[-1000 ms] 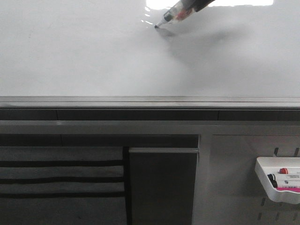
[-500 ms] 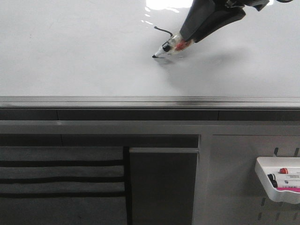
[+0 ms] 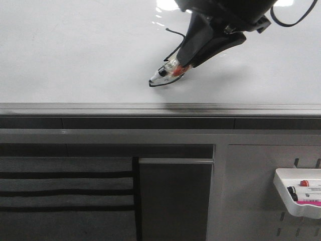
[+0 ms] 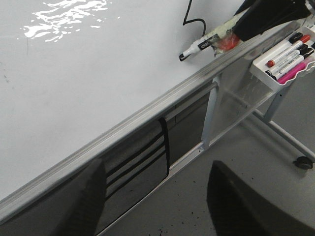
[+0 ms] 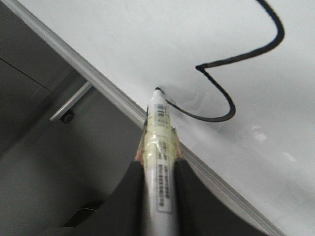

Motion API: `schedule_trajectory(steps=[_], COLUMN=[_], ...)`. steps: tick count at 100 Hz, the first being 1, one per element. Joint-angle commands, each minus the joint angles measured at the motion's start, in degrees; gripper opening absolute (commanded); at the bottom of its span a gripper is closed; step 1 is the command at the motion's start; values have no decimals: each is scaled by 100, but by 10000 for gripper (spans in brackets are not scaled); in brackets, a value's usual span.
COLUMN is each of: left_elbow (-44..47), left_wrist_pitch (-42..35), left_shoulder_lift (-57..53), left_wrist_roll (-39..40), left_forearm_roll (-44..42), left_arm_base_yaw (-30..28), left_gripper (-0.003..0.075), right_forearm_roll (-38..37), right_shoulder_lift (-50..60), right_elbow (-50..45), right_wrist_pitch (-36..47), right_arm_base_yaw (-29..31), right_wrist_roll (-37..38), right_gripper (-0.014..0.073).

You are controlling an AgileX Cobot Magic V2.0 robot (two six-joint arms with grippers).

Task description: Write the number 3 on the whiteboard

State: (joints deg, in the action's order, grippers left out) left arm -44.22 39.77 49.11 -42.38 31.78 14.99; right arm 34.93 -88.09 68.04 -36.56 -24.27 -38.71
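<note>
The whiteboard (image 3: 75,50) is glossy white with a grey edge rail (image 3: 100,108). My right gripper (image 3: 186,60) is shut on a white marker (image 3: 168,73) whose black tip touches the board near the rail. A thin black number 3 (image 3: 173,55) is drawn there, its bottom tail ending at the tip. In the right wrist view the marker (image 5: 160,147) sits between my fingers (image 5: 125,196) and the number 3 (image 5: 231,88) curves to the tip. In the left wrist view the board (image 4: 74,98), marker (image 4: 202,45) and line (image 4: 189,17) show. My left gripper (image 4: 157,196) is open, away from the board.
A white tray (image 3: 298,193) with several markers hangs on the grey perforated panel at the lower right; it also shows in the left wrist view (image 4: 283,56). A dark striped pouch (image 3: 65,196) hangs under the rail. Glare (image 3: 163,7) lies on the board's far part.
My right gripper has moved toward the rail and to the left with the marker, drawing the line from the top stroke down to the bottom tail of the 3.
</note>
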Motion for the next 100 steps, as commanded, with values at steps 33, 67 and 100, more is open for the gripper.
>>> schedule_trajectory(steps=[33, 67, 100], left_elbow=[-143, -143, -320], left_wrist_pitch=[-286, -286, 202], left_shoulder_lift=[-13, -13, 485], left_wrist_roll=[57, 57, -1229], left_forearm_roll=[206, 206, 780], left_arm_base_yaw=[-20, -20, 272], left_gripper=[417, 417, 417], right_forearm_roll=[1487, 1451, 1451], right_shoulder_lift=[2064, 2288, 2288], right_elbow=[-1172, -1150, -955], right_wrist_pitch=[-551, -1200, -1333], right_arm_base_yaw=[-131, -131, -131], right_wrist_roll=[-2645, -3019, -3870], right_gripper=[7, 7, 7])
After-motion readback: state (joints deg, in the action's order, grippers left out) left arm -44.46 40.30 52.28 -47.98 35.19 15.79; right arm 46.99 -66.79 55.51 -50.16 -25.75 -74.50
